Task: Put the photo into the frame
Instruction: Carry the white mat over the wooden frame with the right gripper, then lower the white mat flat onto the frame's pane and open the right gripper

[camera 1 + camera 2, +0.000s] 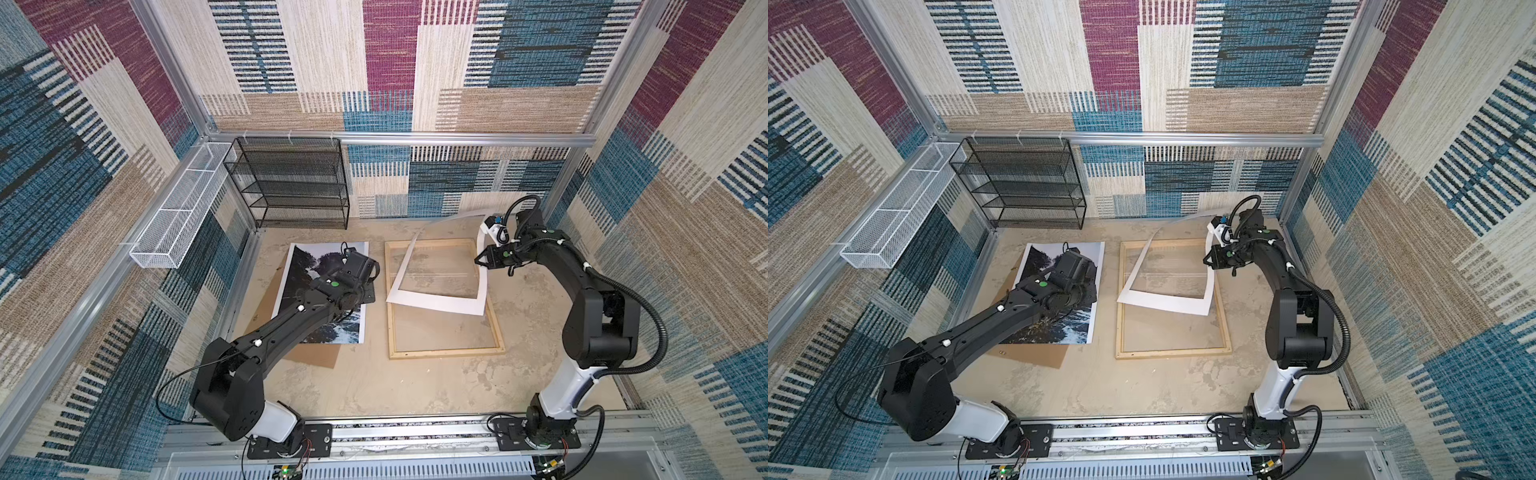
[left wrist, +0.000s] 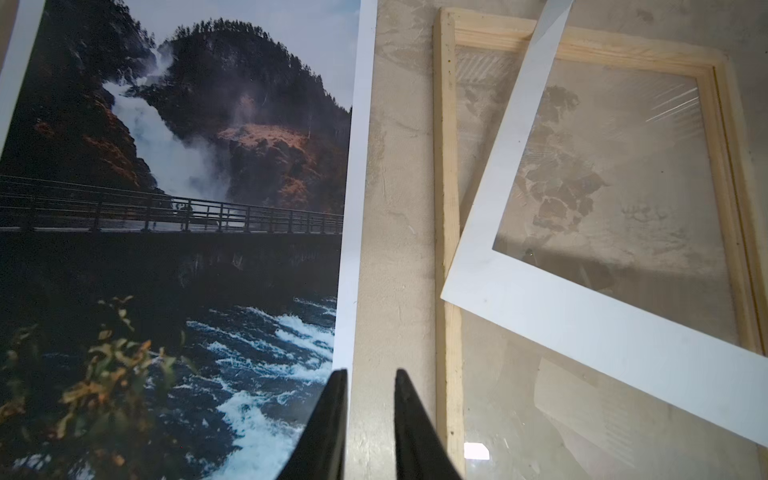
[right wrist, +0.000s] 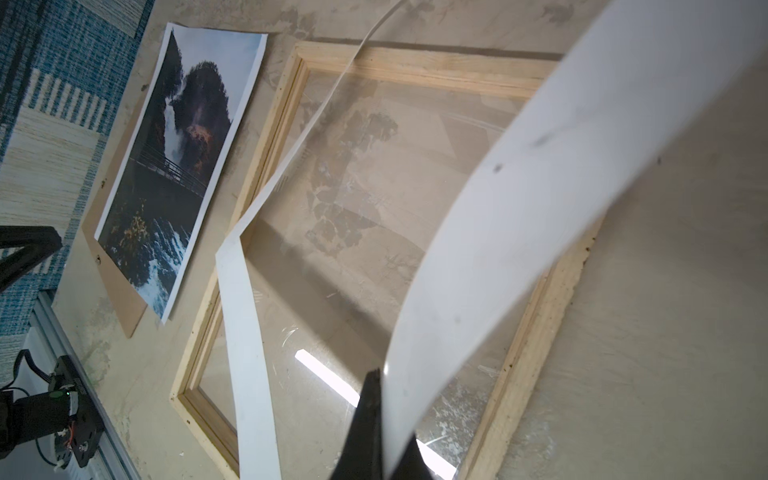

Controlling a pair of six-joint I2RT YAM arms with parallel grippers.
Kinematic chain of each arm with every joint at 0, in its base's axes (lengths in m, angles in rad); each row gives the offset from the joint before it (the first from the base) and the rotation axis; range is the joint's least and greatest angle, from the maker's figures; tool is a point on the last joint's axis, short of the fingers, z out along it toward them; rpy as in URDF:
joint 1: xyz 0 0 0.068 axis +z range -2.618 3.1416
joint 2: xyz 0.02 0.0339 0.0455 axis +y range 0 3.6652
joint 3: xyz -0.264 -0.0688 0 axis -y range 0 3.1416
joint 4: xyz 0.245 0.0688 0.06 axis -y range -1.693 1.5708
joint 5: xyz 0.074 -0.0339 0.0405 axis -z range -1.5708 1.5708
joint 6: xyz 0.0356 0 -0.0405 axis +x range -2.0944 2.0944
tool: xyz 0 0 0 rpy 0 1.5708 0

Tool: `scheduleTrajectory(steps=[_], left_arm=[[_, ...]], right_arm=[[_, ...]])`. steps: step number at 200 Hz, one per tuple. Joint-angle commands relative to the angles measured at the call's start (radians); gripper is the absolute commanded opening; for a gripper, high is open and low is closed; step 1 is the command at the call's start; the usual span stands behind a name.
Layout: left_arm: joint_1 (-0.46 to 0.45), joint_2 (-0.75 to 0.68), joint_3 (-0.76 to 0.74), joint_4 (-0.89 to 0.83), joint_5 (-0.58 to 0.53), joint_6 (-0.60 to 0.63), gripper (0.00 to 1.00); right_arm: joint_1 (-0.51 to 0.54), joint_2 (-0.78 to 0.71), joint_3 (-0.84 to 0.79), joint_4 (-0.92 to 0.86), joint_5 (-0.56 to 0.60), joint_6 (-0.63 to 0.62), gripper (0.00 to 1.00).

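Left wrist view: left gripper [image 2: 371, 415] narrowly parted, empty, poised over the long white edge of the photo [image 2: 187, 208]. Flat on brown backing board [image 1: 316, 355], long axis parallel to the frame [image 1: 444, 353], just beside, toward the left arm. Nearer to the left arm. Right gripper [image 1: 480, 261] clamped on the white mat [image 1: 436, 305], bowed above that frame; probably must clear first.

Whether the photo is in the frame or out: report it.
Out. The photo lies on the brown board beside the frame, a strip of table between.
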Motion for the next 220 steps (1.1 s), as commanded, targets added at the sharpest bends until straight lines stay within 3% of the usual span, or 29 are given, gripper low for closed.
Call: scheduleTrajectory(steps=[1, 46, 127, 220], left_arm=[[-0.01, 0.026, -0.009, 0.056, 0.037, -0.011, 0.25], [-0.024, 0.125, 0.025, 0.106, 0.088, 0.015, 0.27], [-0.031, 0.251, 0.062, 0.149, 0.136, 0.025, 0.27], [-0.033, 0.333, 0.094, 0.169, 0.202, 0.044, 0.28]], right_arm=[[-0.017, 0.016, -0.013, -0.038, 0.025, -0.084, 0.0], [-0.043, 0.034, -0.073, -0.038, 0.119, -0.086, 0.0], [-0.028, 0.062, -0.116, -0.02, 0.099, -0.095, 0.0], [-0.005, 0.099, -0.13, -0.003, 0.248, -0.081, 0.0]])
